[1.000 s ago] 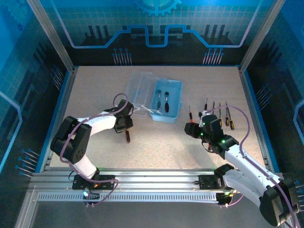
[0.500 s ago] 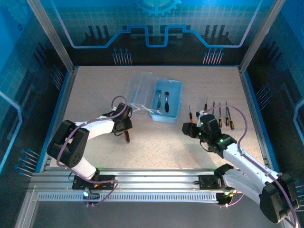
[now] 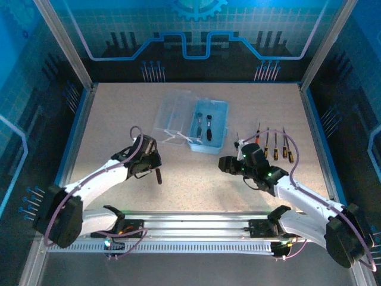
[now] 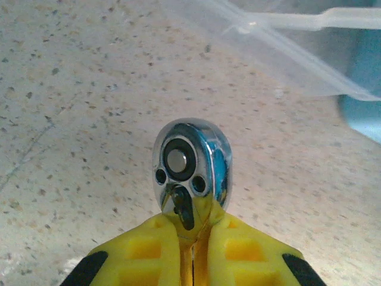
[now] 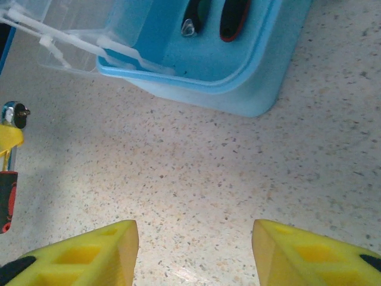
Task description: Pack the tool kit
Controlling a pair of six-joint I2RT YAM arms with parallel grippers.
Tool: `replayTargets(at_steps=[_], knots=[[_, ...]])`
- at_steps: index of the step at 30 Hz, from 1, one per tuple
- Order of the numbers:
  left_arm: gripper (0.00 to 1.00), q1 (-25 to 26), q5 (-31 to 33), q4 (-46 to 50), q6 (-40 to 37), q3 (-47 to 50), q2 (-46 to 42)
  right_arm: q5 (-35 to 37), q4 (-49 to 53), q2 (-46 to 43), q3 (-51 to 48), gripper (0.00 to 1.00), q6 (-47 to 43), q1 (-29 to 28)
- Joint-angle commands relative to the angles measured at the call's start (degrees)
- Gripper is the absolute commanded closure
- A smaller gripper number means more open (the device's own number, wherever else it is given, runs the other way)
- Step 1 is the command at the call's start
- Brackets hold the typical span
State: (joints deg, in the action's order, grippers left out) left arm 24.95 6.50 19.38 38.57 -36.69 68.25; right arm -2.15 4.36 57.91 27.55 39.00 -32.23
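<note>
Your left hand (image 4: 193, 244) is clamped tight on the ratchet (image 4: 189, 170), its chrome head poking out, near the lid (image 4: 280, 59) of the open case (image 5: 238, 98). Your right hand (image 5: 193, 244) stands half open, empty, above the surface (image 5: 196, 173) beside the case.

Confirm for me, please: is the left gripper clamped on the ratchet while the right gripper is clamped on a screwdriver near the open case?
Not quite: the right gripper is open and holds nothing, as the right wrist view shows. The rest stands: the left gripper is clamped on the ratchet, and the case nearby is open.
</note>
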Motion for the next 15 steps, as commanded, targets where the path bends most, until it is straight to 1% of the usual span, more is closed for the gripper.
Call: replayTargets(at_steps=[1, 4, 7, 10, 15], knots=[[1.00, 1.0, -1.8, 1.5, 2.5, 1.7, -6.8, -2.0, -2.8, 1.3, 3.0, 0.46, -0.1, -2.3], [1.00, 1.4, 0.6, 1.6, 2.4, 2.9, -13.7, -1.6, -3.8, 3.5, 4.8, 0.45, -0.2, -5.1], [1.00, 1.4, 2.3, 1.9, 2.3, 2.8, -18.7, -2.5, -6.1, 7.0, 6.8, 0.46, 0.8, -7.9], [1.00, 1.4, 1.5, 1.2, 2.6, 1.4, -19.3, -4.8, -11.2, 11.2, 8.6, 0.45, 1.8, -11.1], [1.00, 1.5, -2.3, -3.0, 5.6, -0.3, -15.9, -9.2, -17.4, 18.1, 13.9, 0.40, 2.7, -17.0]])
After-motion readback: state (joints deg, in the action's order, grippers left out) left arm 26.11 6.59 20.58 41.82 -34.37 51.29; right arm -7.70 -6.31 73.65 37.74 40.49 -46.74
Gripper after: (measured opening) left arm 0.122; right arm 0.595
